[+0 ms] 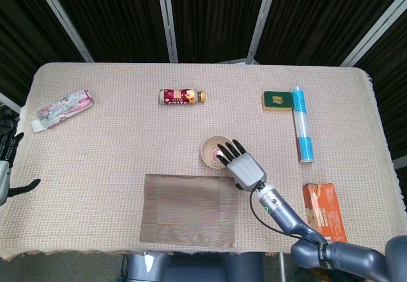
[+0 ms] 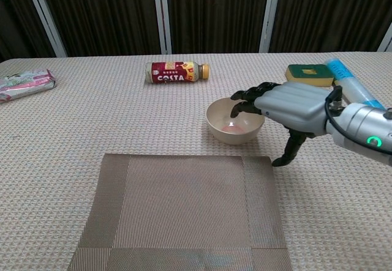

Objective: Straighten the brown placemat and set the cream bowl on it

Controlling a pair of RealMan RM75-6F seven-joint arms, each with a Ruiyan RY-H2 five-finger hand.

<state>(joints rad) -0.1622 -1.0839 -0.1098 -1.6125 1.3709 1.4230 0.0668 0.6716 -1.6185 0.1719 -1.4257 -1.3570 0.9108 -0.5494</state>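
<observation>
Right robot hand (image 2: 288, 109) spread, empty, fingertips over cream bowl (image 2: 234, 122) rim; brown placemat (image 2: 184, 210) just below.

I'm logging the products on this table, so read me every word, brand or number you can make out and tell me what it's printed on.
"COSTA": on the red label of the bottle lying on its side at the far middle of the table.
Pink packet, far left: print too blurred to read.
Blue and white tube: markings too small to read.
Orange box, near right: printing and barcode too small to read.
</observation>
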